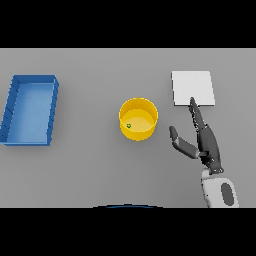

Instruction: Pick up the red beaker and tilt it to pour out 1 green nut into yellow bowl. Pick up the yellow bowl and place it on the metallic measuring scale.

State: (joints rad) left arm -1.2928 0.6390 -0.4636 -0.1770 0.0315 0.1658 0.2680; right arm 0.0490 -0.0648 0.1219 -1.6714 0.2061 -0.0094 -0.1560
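A green nut [129, 125] already lies in the yellow bowl [138, 119] (no beaker in sight), which the open right hand [202, 137] must carry to the scale [193, 88].

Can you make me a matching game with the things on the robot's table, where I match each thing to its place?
Things:
1. blue tray
2. yellow bowl
3. white scale
4. right hand

Places:
A. in the middle of the table, with a green nut inside
B. far right, its near edge under a fingertip
C. on the left side of the table
D. right of the bowl, fingers straight, pointing away from the robot

Pairs: 1-C, 2-A, 3-B, 4-D
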